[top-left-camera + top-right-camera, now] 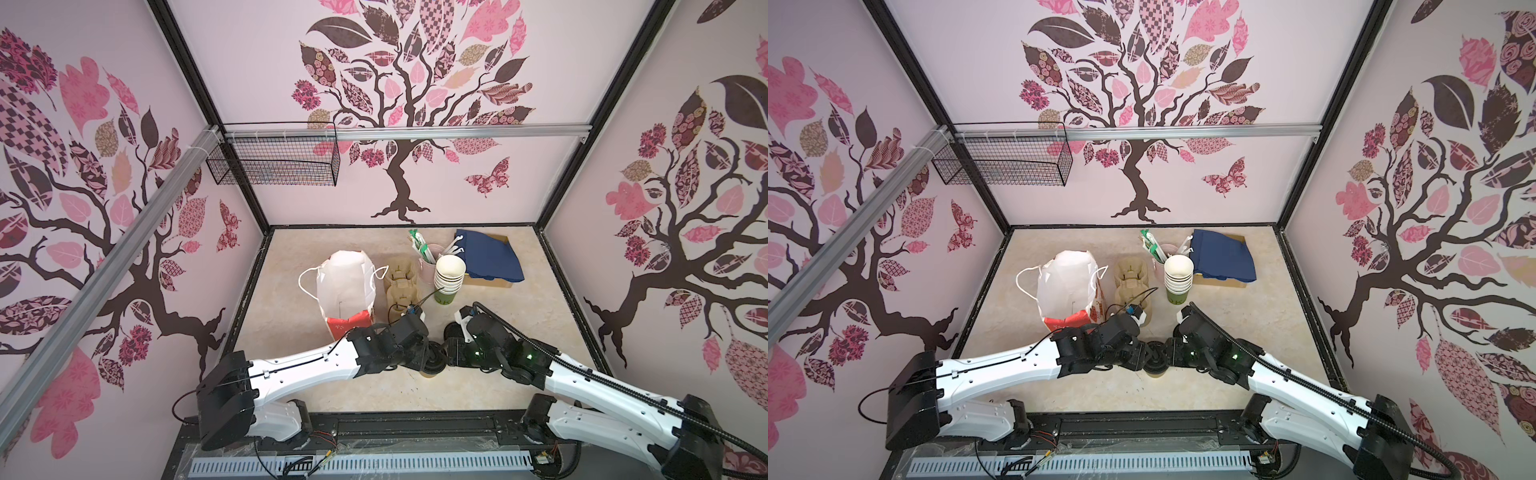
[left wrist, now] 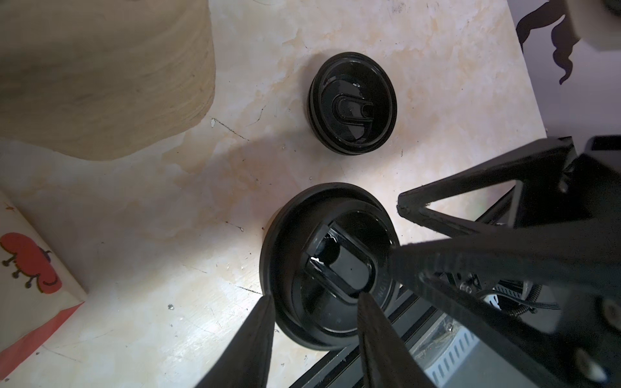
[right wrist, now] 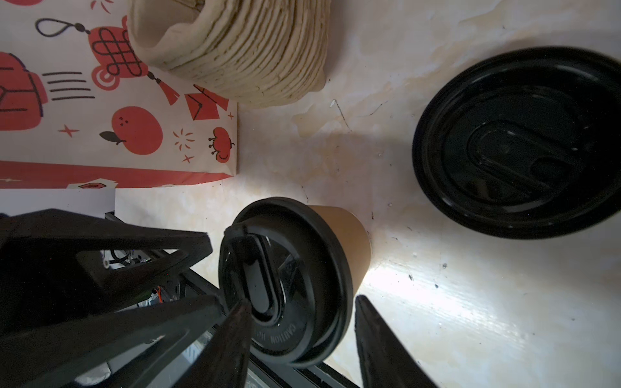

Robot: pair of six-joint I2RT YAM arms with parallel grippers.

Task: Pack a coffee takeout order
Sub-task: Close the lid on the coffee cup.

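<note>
The small brown paper cup [image 3: 349, 242], capped with a round black plastic lid [image 3: 285, 278], is found upright near the front edge of the mottled beige tabletop [image 1: 540, 291]. It is closed in from both sides: the left gripper [image 2: 316, 299] and the right gripper [image 3: 302, 300] are met directly over it, so neither arm can be called nearer. The jaws of each are seen parted to a middling width, with one fingertip over the lid near its sip tab and the other outside the rim. Nothing is clamped, and whether the lid is touched cannot be told. The cup's long axis is vertical, so a grasp is judged to need fingers lowered down either side of its wall. The stack of tan moulded-pulp cup carriers [image 1: 401, 284] lies beyond the cup toward the back wall, on the left arm's side, just beside the white paper bag with red print [image 1: 345, 286]. A short stack of spare black lids [image 2: 353, 104] is set near the cup on the right arm's side. The navy napkins [image 1: 492, 255] are kept well apart at the back, beyond the tall stack of lidless cups [image 1: 449, 274]. The crowding of the two grippers is judged the main obstacle.
</note>
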